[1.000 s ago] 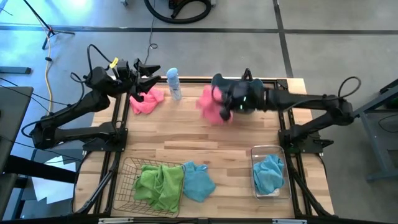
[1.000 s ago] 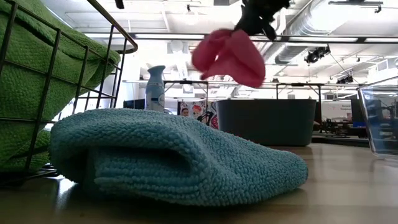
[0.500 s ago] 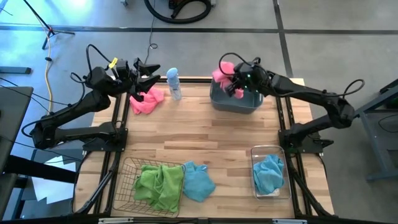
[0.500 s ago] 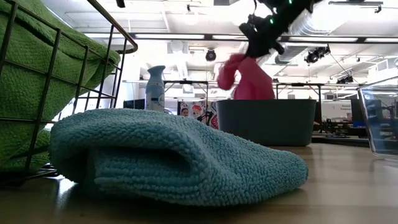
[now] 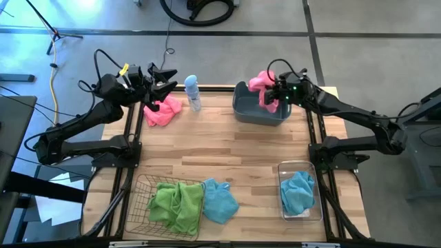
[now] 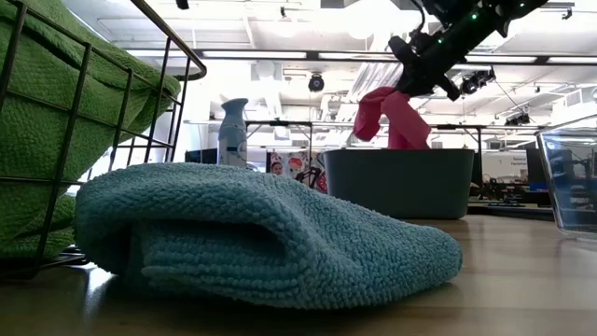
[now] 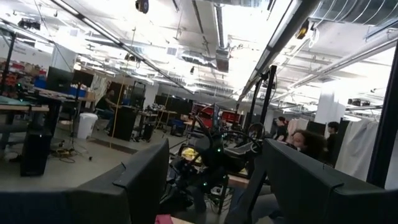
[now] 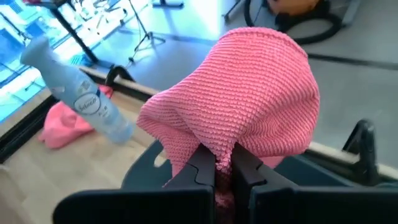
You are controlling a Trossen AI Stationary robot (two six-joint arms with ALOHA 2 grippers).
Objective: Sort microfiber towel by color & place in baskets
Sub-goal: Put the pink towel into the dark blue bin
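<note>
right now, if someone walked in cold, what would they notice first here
Most striking is the pink towel pinched in the right gripper, dangling over the blue-grey tub at the table's far edge. A second pink towel lies on the wood under the open left gripper, next to a spray bottle. At the near edge, green cloth fills the wire basket, with a blue towel lying on the table beside it.

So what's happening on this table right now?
The right end effector is shut on a pink microfiber towel, holding it over the blue-grey plastic tub at the table's far edge. The left end effector hovers open above a second pink towel beside the spray bottle.
</note>
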